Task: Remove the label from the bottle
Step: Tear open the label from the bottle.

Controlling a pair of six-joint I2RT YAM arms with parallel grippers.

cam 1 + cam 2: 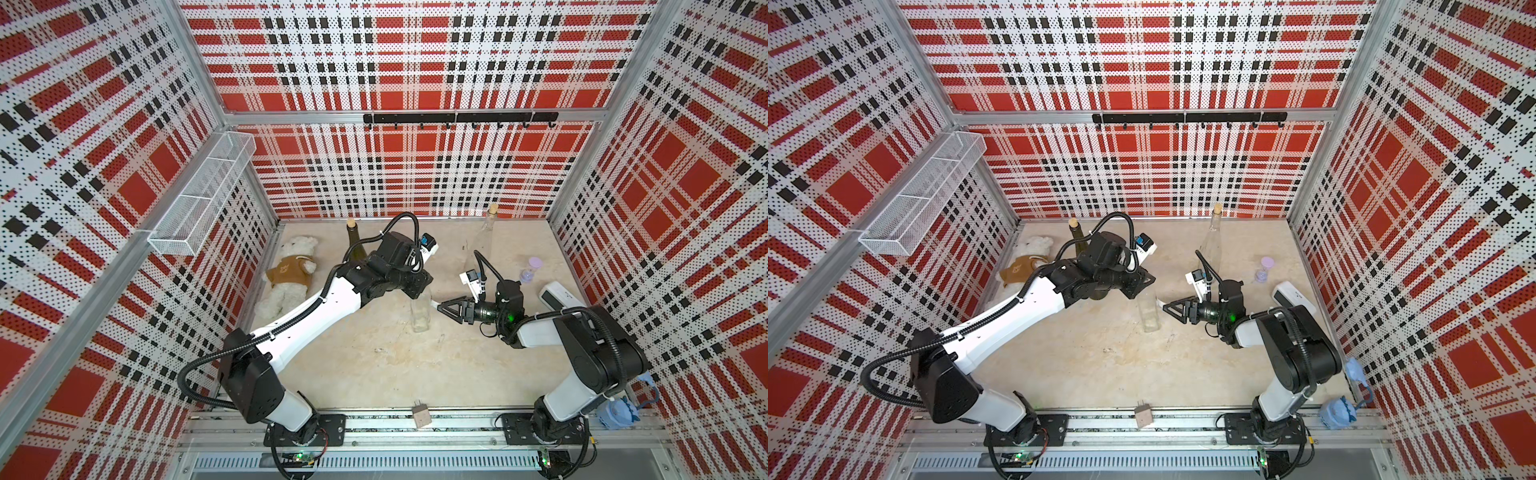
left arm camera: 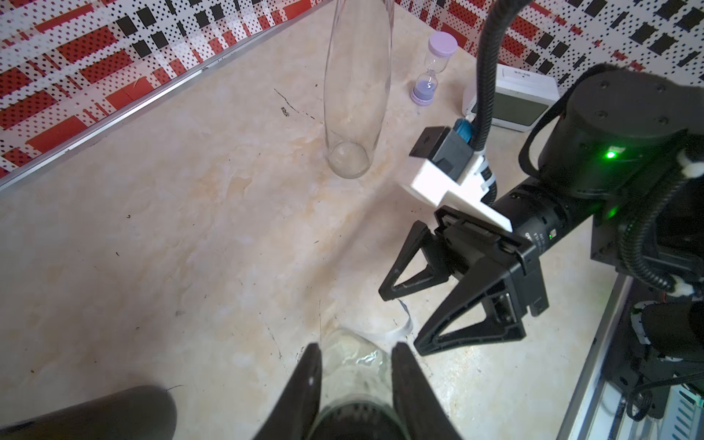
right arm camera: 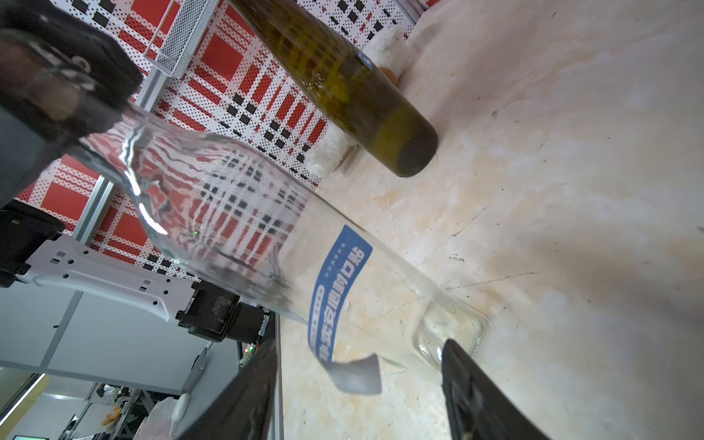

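Cell was walled on three sides by perforated panels [image 1: 407, 174] printed in red, white and black plaid, set in aluminium posts [image 1: 199, 62]. Back wall stood well beyond the right claw [image 1: 441, 307]. A black hook rail [image 1: 457, 118] ran along it, high above the claw. On the side wall the claw pointed toward, a white mesh basket [image 1: 199, 195] hung high up. Beneath the claw lay a beige marbled tabletop [image 1: 374, 365], scuffed with dark scratches. Light was even, shadows soft.
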